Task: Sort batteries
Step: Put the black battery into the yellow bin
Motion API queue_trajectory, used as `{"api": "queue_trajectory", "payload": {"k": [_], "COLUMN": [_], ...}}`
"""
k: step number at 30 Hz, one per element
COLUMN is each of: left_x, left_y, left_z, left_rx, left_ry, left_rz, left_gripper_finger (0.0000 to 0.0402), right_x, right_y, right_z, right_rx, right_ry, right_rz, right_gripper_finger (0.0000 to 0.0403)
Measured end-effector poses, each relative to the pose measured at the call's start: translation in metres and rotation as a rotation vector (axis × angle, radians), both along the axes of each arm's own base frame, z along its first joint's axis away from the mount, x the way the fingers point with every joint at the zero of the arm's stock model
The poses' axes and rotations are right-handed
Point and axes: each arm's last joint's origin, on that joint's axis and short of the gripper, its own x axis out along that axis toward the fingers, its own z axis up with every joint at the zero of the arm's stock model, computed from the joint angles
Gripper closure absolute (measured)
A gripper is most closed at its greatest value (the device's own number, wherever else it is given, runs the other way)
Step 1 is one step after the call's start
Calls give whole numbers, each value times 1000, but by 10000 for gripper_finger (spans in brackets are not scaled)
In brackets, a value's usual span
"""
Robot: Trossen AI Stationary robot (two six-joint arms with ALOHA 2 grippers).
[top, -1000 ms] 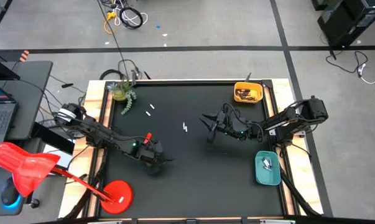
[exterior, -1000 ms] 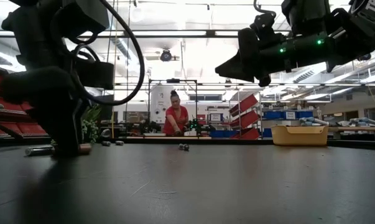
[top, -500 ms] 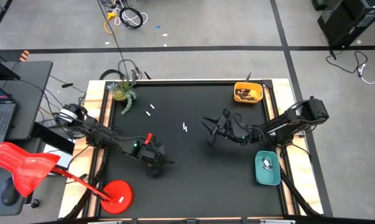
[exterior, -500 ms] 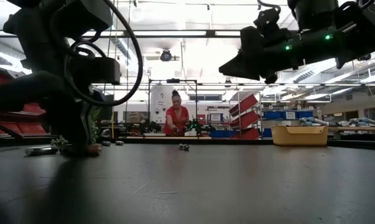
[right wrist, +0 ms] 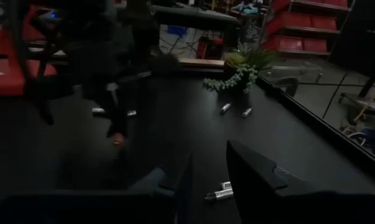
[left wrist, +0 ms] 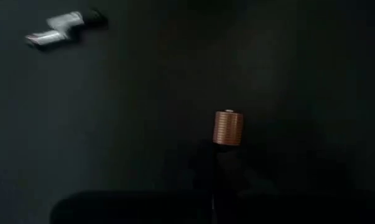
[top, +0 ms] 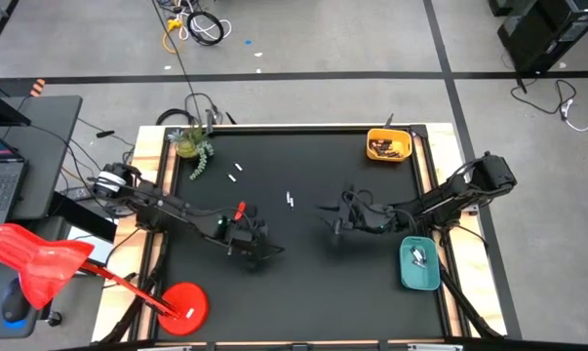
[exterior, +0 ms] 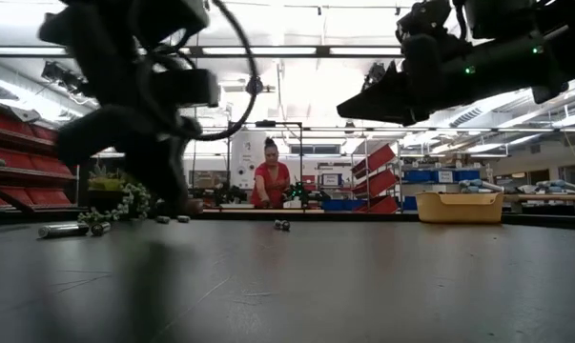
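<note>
My left gripper (top: 261, 251) hangs over the table's near-left part, shut on a dark battery whose copper-coloured end (left wrist: 228, 127) sticks out past the fingers. Loose batteries lie on the black table: a pair at mid-table (top: 290, 200), two at the far left (top: 237, 171), and two silvery ones (left wrist: 60, 30) close to the left gripper. My right gripper (top: 333, 222) hovers right of centre, pointing toward the left edge. Its fingers (right wrist: 255, 180) stand a little apart with nothing between them. My left gripper pinches the battery's dark body between its two fingers, just below the copper-coloured end (left wrist: 228, 138). The fingers slant down from above. The battery is clear of the table (exterior: 194, 203). The dark fingers hide the rest of the hold.
A yellow tray (top: 388, 145) stands at the far right corner and a teal tray (top: 419, 263) at the near right, both holding small items. A potted plant (top: 191, 146) sits at the far left corner. A person (exterior: 269, 181) stands in the room beyond.
My left gripper has shut on the copper-ended battery that lay on the table. It has lifted the battery clear, rolling its wrist and shifting toward the table's right. My right gripper has drifted toward the near edge.
</note>
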Motion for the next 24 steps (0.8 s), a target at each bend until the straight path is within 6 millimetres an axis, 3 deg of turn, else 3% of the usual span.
{"api": "queue_trajectory", "payload": {"k": [6, 13, 24], "left_x": [24, 51, 72], "left_y": [19, 43, 72], "left_z": [20, 42, 84], "left_rx": [54, 91, 69], "left_ry": [-120, -393, -857], "left_rz": [-32, -83, -184], "left_gripper_finger": [401, 401, 401], "right_x": [-1, 0, -1], "right_y": [4, 3, 2], "right_z": [0, 9, 35], "right_rx": [18, 82, -3], "right_ry": [-7, -123, -339], "right_rz": [-1, -62, -66], "right_gripper_finger": [291, 290, 286]}}
